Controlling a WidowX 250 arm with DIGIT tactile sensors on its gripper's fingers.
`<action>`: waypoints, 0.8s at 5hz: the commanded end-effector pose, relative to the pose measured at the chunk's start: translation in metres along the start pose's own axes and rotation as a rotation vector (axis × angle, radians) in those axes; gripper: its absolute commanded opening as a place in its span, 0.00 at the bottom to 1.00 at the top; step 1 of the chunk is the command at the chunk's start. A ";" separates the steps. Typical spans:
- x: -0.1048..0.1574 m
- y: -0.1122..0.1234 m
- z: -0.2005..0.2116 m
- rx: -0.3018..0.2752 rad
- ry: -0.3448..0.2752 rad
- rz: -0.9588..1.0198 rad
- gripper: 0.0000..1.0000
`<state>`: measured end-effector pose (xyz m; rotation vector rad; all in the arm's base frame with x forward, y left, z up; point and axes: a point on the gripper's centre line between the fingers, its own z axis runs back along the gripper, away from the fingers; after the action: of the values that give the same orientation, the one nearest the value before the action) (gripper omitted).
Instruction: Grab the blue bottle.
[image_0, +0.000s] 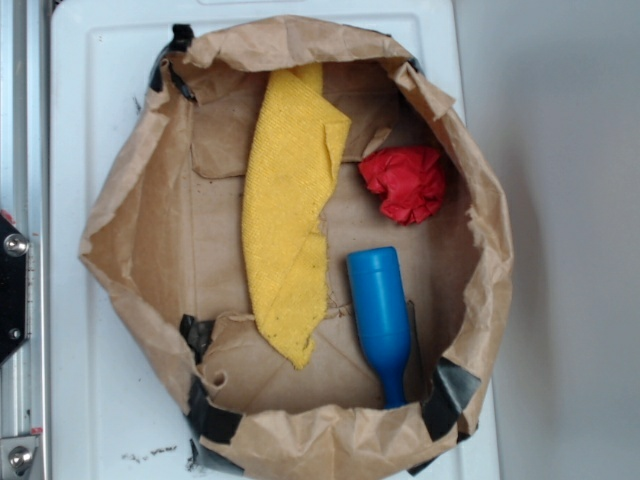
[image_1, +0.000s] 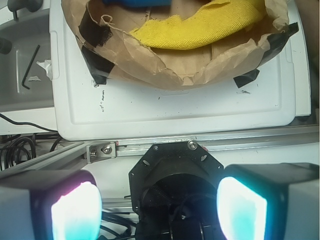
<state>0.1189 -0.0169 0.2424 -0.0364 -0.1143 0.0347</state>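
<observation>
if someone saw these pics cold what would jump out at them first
Three bright things inside a crumpled brown paper bag on a white board: a long yellow cloth down the middle, a red paper wad at upper right, and a blue bottle lying at lower right, neck toward the bottom rim. In the wrist view, the gripper is off the board, jaws apart and empty.

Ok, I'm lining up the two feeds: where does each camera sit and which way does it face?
Exterior: overhead, looking straight down into the paper bag holding the blue bottle, yellow cloth and red paper wad; no hand visible.
Wrist: on the arm, looking past the open hand toward the bag.
Shared: bag, cloth, bottle, white tray.
</observation>
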 end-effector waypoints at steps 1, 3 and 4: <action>0.000 0.000 0.000 0.000 0.000 0.000 1.00; 0.077 -0.041 -0.015 -0.034 -0.183 -0.115 1.00; 0.098 -0.042 -0.025 -0.016 -0.303 -0.375 1.00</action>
<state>0.2188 -0.0545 0.2190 -0.0327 -0.3783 -0.3635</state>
